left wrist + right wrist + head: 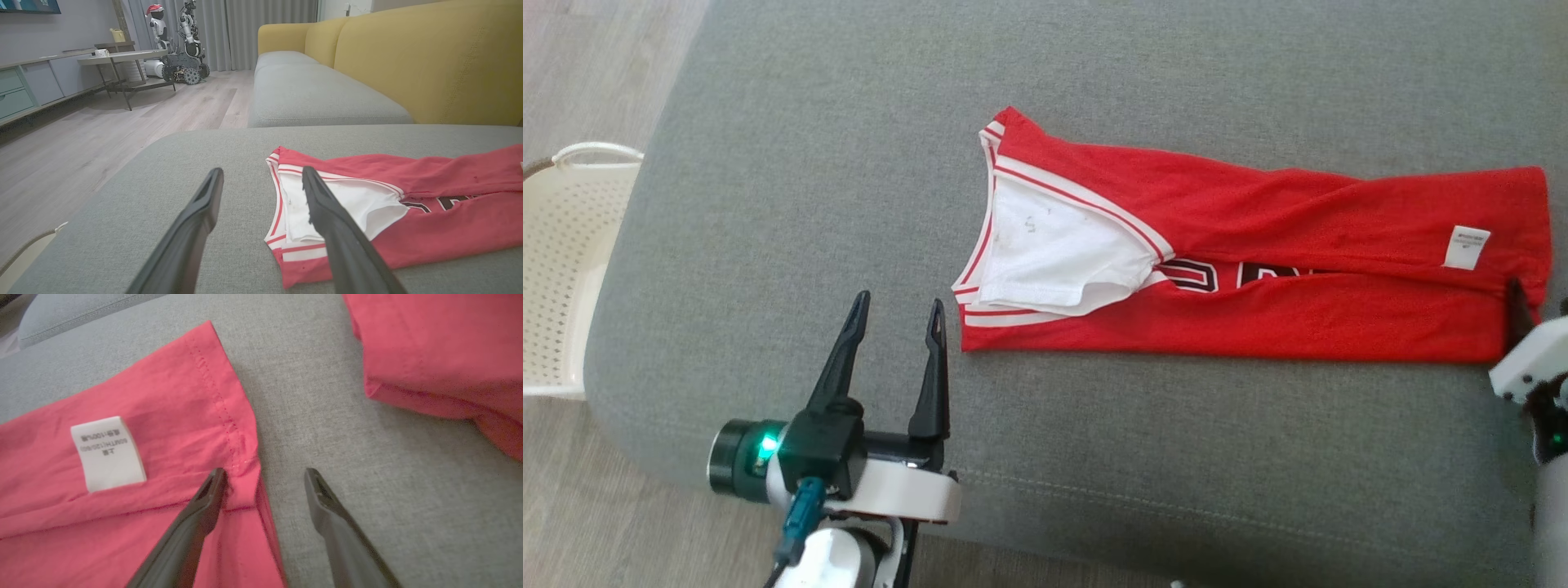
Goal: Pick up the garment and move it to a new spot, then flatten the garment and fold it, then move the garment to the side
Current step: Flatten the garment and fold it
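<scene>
red jersey (1258, 269) folded lengthwise, white lining showing | collar end just right of left gripper (898, 300); hem edge between fingers of right gripper (264, 471) | both spread wide, holding nothing

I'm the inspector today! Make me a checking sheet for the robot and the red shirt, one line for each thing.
Surface: grey cushion, flat.
Job's things: red shirt folded lengthwise, white inside showing at the neck, white label near the hem.
Clutter: another piece of red cloth beside the hem; cannot tell if it belongs to the shirt.
Grippers: left gripper open, empty, beside the neck end; right gripper open, one finger over the hem corner, the other over the cushion.
Cables: teal cable at the left wrist, off the shirt.
Surroundings: white basket, wooden floor, yellow sofa, another robot.
</scene>
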### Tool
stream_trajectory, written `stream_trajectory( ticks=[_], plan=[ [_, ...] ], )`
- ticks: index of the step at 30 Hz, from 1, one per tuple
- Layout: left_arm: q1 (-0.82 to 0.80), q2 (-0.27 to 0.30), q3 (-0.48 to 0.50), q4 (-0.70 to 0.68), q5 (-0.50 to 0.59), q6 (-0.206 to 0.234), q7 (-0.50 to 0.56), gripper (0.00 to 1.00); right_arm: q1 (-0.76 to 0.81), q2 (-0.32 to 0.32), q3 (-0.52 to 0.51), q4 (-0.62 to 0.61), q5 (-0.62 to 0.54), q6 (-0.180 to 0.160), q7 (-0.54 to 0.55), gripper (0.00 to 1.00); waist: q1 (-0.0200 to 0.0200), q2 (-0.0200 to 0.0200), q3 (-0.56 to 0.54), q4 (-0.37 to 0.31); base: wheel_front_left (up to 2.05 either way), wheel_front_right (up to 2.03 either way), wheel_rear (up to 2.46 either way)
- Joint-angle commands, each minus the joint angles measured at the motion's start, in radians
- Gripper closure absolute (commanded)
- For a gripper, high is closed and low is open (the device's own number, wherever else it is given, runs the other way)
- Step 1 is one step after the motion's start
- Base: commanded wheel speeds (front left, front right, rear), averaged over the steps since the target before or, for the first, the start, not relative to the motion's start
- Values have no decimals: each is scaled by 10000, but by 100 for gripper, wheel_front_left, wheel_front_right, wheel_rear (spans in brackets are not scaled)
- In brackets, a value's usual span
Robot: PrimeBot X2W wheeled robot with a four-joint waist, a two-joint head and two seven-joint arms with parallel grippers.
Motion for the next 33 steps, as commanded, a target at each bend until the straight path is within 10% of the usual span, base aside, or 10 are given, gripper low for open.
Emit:
stream_trajectory(
  ticks=[1, 4, 5, 33],
  plan=[
    [-210, -50, 258, -253, 143, -47, -120, 0, -315, -39, 292, 34, -68, 62, 320, 6, 0, 0, 18, 41, 0, 0, 0],
    [-193, -76, 259, -172, 246, -83, -120, 0, -391, 102, 619, 261, 117, 62, 722, 89, 0, 0, 32, 43, 0, 0, 0],
    [-183, -81, 252, -131, 281, -96, -120, 0, -399, 154, 757, 266, 265, 62, 789, 100, 0, 0, 32, 28, 0, 0, 0],
    [-165, -121, 671, 280, 490, -259, -120, 0, -11, -1915, 2485, -4067, 1599, 62, 1721, 100, 0, 0, -142, -1425, 0, 0, 0]
  ],
)
